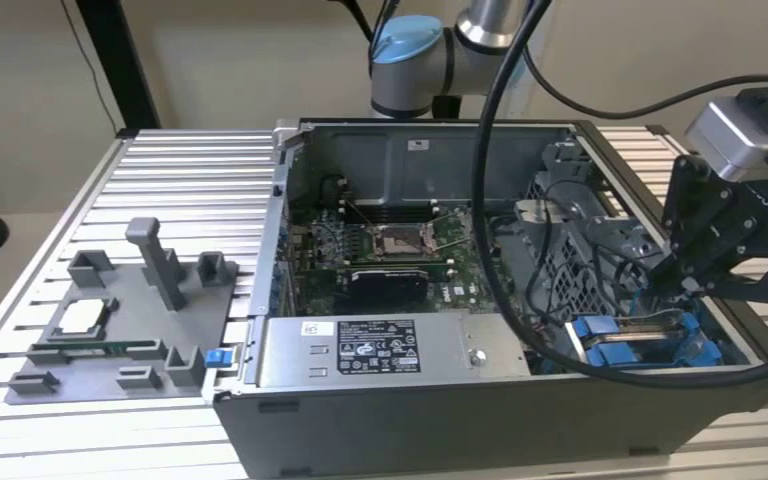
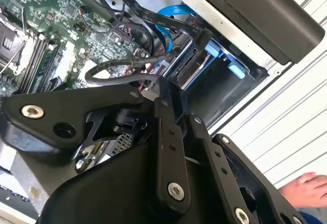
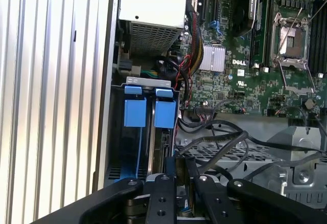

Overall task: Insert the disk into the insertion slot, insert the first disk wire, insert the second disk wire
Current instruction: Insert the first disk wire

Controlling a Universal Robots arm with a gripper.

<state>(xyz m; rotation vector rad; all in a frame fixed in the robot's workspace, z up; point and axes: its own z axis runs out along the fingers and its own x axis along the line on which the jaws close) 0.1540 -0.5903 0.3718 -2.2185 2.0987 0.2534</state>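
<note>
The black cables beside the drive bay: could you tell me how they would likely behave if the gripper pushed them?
The black cables hang in loose curves, so they would probably bend and slide aside rather than resist. They run among other wires over the motherboard, so a tug might snag. Being thin, they likely weigh little.

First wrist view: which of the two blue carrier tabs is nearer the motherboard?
The blue tab beside the red-and-black cables; the other blue tab sits against the case's side wall, farther from the motherboard.
</note>
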